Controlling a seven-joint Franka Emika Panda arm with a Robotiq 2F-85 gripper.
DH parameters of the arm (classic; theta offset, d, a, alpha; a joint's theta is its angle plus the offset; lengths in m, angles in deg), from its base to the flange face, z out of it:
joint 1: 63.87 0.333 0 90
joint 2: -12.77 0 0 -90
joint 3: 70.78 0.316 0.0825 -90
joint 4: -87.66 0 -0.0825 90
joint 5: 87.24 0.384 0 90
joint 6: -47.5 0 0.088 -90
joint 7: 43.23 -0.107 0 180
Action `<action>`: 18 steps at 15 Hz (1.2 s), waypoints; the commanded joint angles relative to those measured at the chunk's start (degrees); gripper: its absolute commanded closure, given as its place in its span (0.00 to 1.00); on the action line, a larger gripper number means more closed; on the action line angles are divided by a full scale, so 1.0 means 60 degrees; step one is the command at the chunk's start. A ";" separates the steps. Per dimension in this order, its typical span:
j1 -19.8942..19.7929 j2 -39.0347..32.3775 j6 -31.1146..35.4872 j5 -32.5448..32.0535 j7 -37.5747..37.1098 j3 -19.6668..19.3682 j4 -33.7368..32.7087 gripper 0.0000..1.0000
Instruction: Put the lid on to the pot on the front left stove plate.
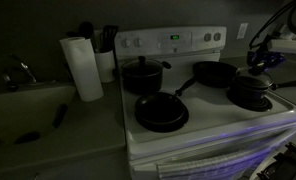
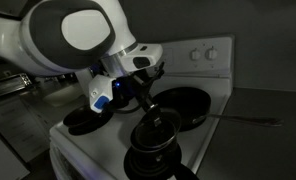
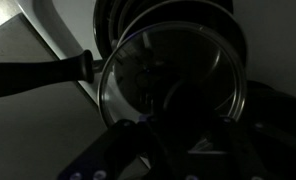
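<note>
The pincer (image 2: 146,106) pinches the lid (image 3: 173,60) by its knob, holding it tilted just above the pot (image 1: 250,99) on the cooker (image 1: 203,126). A pan handle (image 3: 38,76) lies beside.

dim home kitchen, white cooker (image 1: 213,128), sink (image 1: 18,105) beside it, paper towel roll (image 1: 85,68)

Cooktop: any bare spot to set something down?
Burners all carry black cookware; gripper with the lid crowds the small pot. Bare: narrow white centre strip of the cooktop, and counter beside the paper towel roll.
</note>
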 commanded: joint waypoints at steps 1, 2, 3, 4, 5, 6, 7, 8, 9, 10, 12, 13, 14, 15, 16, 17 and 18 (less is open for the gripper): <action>0.0118 -0.0457 0.0336 0.0487 0.0532 -0.0129 -0.0159 0.86; 0.0150 -0.0529 0.0313 0.0643 0.0598 -0.0140 -0.0173 0.86; 0.0182 -0.0590 0.0284 0.0784 0.0686 -0.0157 -0.0187 0.86; 0.0218 -0.0624 0.0203 0.0952 0.0772 -0.0184 -0.0217 0.86; 0.0254 -0.0636 0.0107 0.1139 0.0861 -0.0221 -0.0237 0.86; 0.0270 -0.0633 0.0048 0.1298 0.0906 -0.0243 -0.0229 0.86; 0.0305 -0.0633 -0.0031 0.1487 0.1041 -0.0298 -0.0241 0.86; 0.0353 -0.0650 -0.0183 0.1726 0.1201 -0.0382 -0.0267 0.86; 0.0373 -0.0658 -0.0324 0.1898 0.1317 -0.0434 -0.0290 0.86; 0.0419 -0.0675 -0.0538 0.2118 0.1495 -0.0515 -0.0332 0.86; 0.0441 -0.0689 -0.0989 0.2425 0.1667 -0.0621 -0.0392 0.86; 0.0460 -0.0700 -0.1244 0.2584 0.1722 -0.0663 -0.0448 0.86; 0.0458 -0.0726 -0.1500 0.2680 0.1730 -0.0688 -0.0513 0.86; 0.0467 -0.0746 -0.1635 0.2781 0.1778 -0.0707 -0.0548 0.86; 0.0446 -0.0779 -0.1836 0.2799 0.1747 -0.0696 -0.0610 0.86; 0.0412 -0.0829 -0.2043 0.2737 0.1680 -0.0665 -0.0672 0.86; 0.0412 -0.0865 -0.2205 0.2716 0.1685 -0.0658 -0.0726 0.86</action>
